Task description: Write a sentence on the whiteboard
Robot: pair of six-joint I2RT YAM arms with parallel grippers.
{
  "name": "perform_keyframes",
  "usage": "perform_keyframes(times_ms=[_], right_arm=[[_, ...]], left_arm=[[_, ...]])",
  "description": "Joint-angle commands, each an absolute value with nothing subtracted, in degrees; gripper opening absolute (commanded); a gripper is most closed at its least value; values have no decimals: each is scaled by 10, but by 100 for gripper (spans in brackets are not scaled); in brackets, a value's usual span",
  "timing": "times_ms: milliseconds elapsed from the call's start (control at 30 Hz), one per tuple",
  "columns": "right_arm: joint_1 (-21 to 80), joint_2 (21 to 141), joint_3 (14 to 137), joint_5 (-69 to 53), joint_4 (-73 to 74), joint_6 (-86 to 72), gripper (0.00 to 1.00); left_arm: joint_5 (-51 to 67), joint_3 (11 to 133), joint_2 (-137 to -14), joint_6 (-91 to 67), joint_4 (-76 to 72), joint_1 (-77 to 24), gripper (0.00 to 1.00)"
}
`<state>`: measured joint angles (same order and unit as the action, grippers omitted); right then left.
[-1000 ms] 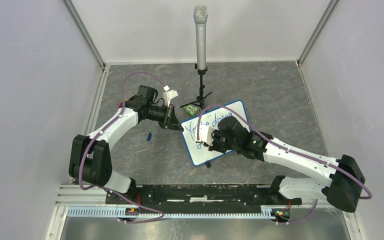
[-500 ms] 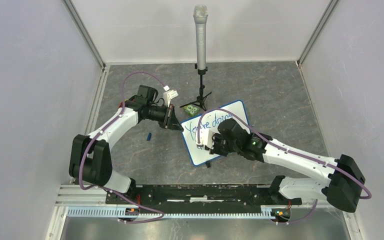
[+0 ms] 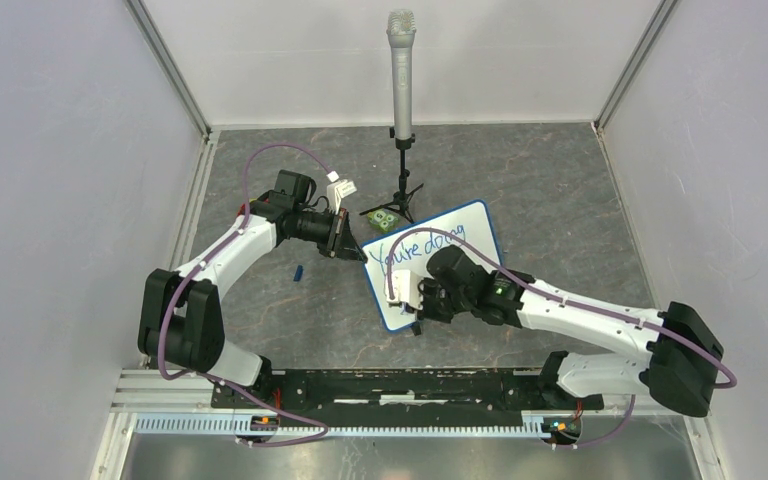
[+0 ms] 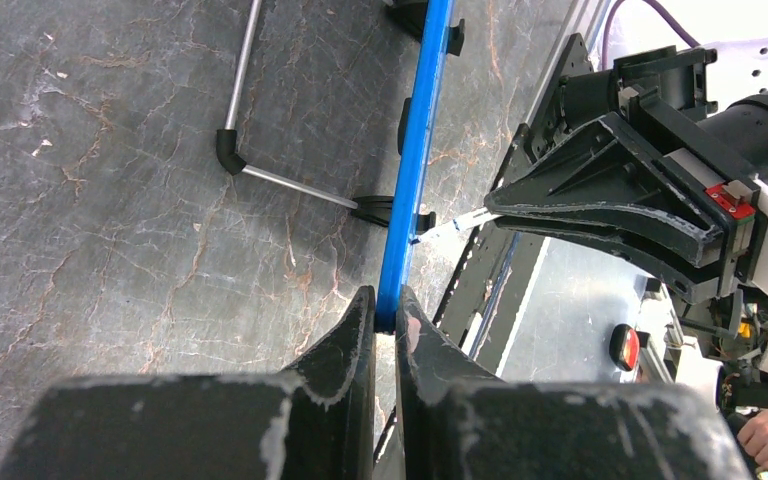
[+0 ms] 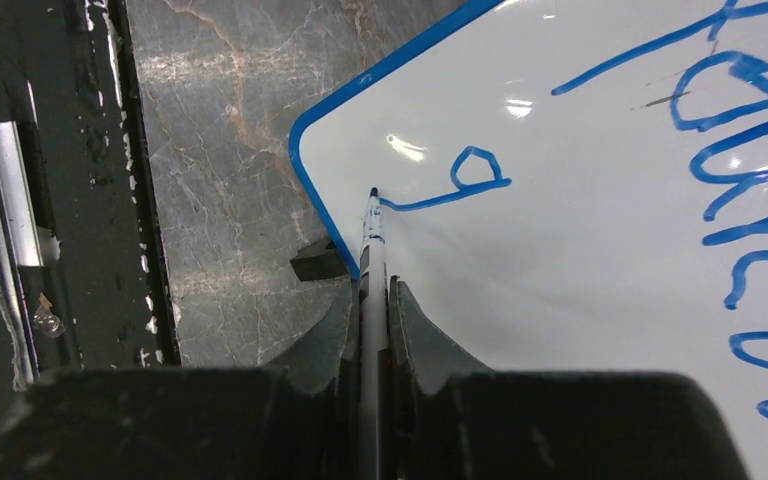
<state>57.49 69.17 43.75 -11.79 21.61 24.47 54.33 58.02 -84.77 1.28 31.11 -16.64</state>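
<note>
You have bright, even light from overhead, and shadows are faint and soft-edged. Just ahead of the right gripper [image 5: 372, 296], small white glare spots sit on the whiteboard [image 5: 580, 260]. Nearest each wrist lens the foreground blurs. Beyond the left gripper [image 4: 385, 302], to its right, the far corner washes out white.

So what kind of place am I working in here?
Probably a lab recording booth rather than a home or workshop: plain white wall panels box in a grey stone-look table, a microphone stands on a small tripod at the back, and a metal rail runs along the near edge.
</note>
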Motion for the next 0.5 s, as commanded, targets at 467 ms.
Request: perform_keyframes(times_ms=[467], right_arm=[[546, 640, 478, -69, 215, 241, 0]], left_arm=[[539, 597, -851, 11, 303, -167, 2]])
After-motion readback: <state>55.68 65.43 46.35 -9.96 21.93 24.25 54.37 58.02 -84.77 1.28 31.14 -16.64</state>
